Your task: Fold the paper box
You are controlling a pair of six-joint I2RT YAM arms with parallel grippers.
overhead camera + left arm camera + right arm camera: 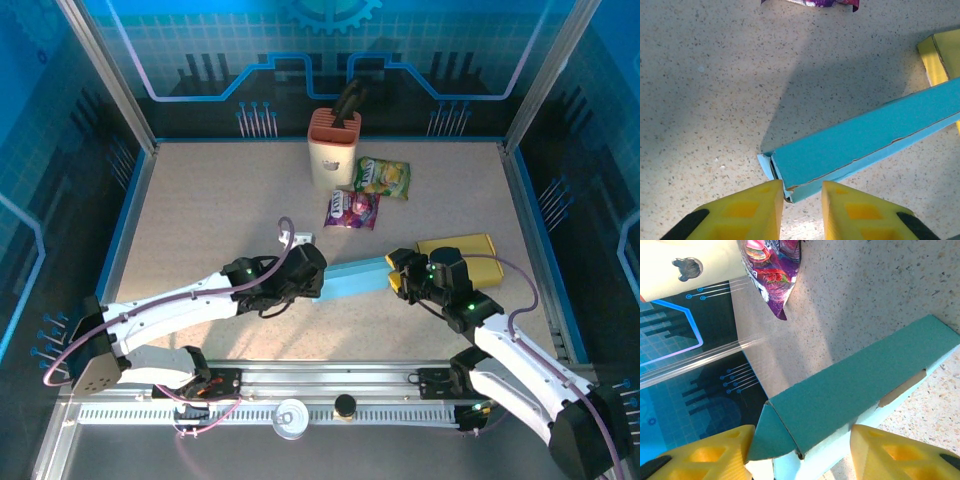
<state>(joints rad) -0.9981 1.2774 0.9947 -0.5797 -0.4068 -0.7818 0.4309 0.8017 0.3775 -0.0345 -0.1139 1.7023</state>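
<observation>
Left gripper (802,189) fingers stood slightly apart, a corner of the blue box (865,140) sitting in the gap between them. The box stretched between both arms over the middle of the table (200,200). Right gripper (801,435) was clamped across its other end, near a yellow carton (465,245)

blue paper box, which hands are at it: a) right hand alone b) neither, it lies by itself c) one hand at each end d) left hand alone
c: in the top view the left hand is at one end of the blue paper box and the right hand at the other.
</observation>
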